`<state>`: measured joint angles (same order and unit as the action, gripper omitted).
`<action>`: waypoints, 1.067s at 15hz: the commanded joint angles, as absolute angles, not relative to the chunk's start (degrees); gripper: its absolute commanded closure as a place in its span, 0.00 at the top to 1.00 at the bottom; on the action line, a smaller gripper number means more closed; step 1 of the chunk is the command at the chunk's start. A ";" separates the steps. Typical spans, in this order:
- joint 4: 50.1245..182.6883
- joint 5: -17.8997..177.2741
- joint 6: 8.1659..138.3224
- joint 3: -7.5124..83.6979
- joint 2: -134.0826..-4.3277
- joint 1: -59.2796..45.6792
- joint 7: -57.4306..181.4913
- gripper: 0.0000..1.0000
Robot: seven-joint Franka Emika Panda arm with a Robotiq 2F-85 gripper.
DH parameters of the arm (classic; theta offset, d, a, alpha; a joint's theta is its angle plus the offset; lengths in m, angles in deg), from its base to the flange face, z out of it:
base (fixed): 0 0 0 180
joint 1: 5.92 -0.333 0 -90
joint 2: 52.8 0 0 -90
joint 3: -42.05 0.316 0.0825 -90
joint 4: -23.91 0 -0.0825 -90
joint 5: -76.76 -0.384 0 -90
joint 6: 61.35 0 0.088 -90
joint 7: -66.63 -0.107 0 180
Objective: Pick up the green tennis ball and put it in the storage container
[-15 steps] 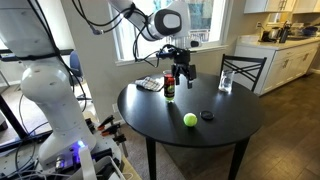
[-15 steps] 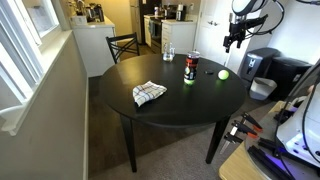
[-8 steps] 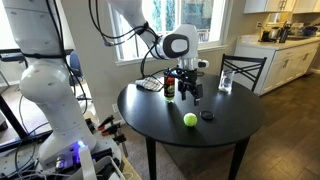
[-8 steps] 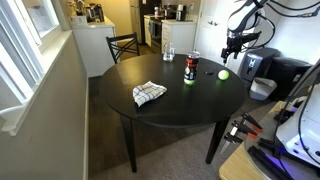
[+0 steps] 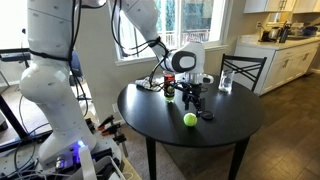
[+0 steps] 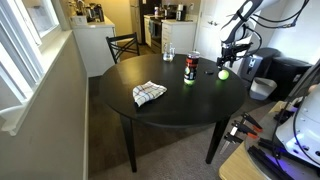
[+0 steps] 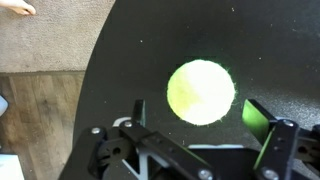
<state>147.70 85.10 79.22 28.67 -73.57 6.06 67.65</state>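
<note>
Gripper (image 5: 193,104) lower, above green tennis ball (image 5: 190,119)

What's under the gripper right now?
The green tennis ball lies on the black table below the open gripper; in the wrist view it sits between the fingers. The patch of table beneath the ball is hidden.

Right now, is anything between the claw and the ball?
Nothing. The wrist view shows the ball alone on bare table; an exterior view shows the gripper above it.
</note>
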 commanded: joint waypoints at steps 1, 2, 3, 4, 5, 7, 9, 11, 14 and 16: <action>145.49 83.86 80.57 28.93 -76.30 6.54 66.45 1.00; 145.07 83.72 80.48 28.92 -76.82 6.46 65.88 1.00; 144.76 83.54 80.00 28.92 -77.18 6.36 65.31 1.00; 144.82 83.64 79.64 28.80 -77.29 6.09 64.33 1.00; 145.28 84.17 79.80 28.66 -77.32 5.79 63.84 1.00; 146.04 84.99 80.46 28.50 -77.53 5.36 63.32 1.00; 146.68 85.36 80.72 28.47 -77.50 5.08 63.46 1.00; 147.35 85.75 81.08 28.39 -77.46 4.92 63.81 1.00; 147.79 86.09 81.02 28.40 -77.74 4.88 64.52 1.00; 147.78 85.96 80.70 28.46 -77.80 4.93 64.63 1.00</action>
<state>146.37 85.19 79.32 28.70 -78.27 5.10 64.75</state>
